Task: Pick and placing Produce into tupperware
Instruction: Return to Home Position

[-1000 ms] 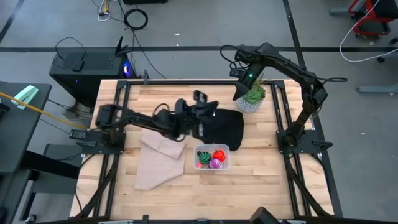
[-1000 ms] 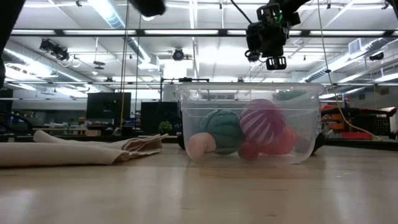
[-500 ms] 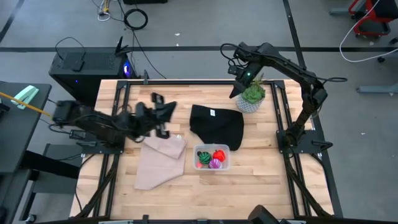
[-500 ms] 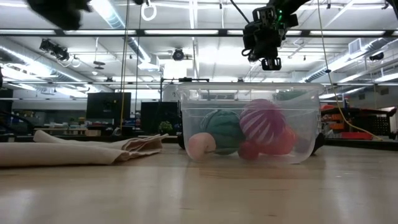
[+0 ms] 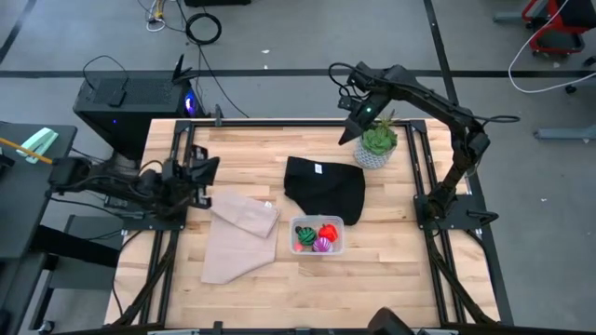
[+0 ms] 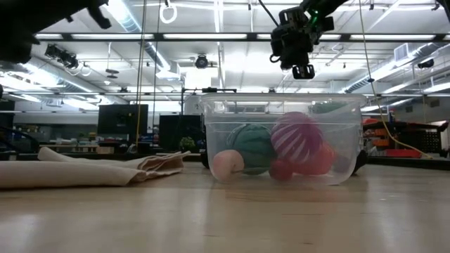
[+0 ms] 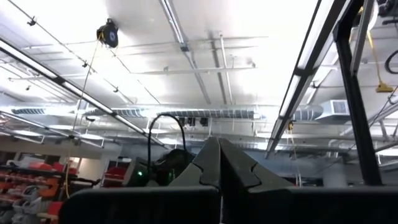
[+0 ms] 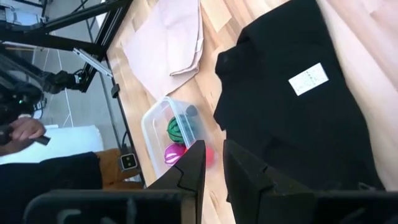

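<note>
The clear tupperware (image 5: pixel 318 235) stands on its base on the wooden table near the near edge, also in the low view (image 6: pixel 281 105) and right wrist view (image 8: pixel 155 121). Inside it lie the red piece (image 5: pixel 328 231), the green striped ball (image 5: pixel 301 234) and the purple ribbed ball (image 5: pixel 322 246). My left gripper (image 5: pixel 207 170) is shut at the table's left edge, tipped up at the ceiling (image 7: pixel 219 165). My right gripper (image 5: pixel 346 136) hangs high by the far edge beside the plant, its fingers a narrow gap apart (image 8: pixel 214 171), holding nothing.
A black cloth (image 5: pixel 324 186) lies at the table's middle, just beyond the tupperware. A beige cloth (image 5: pixel 240 233) lies left of the tupperware. A potted plant (image 5: pixel 377 144) stands near the far right. A person's hand (image 8: pixel 25 130) shows beyond the table's edge.
My left arm has swung back from over the black cloth toward the table's left edge, and its gripper has tipped up toward the ceiling. My right gripper has shifted slightly by the far edge. The tupperware and the produce in it have stayed put.
</note>
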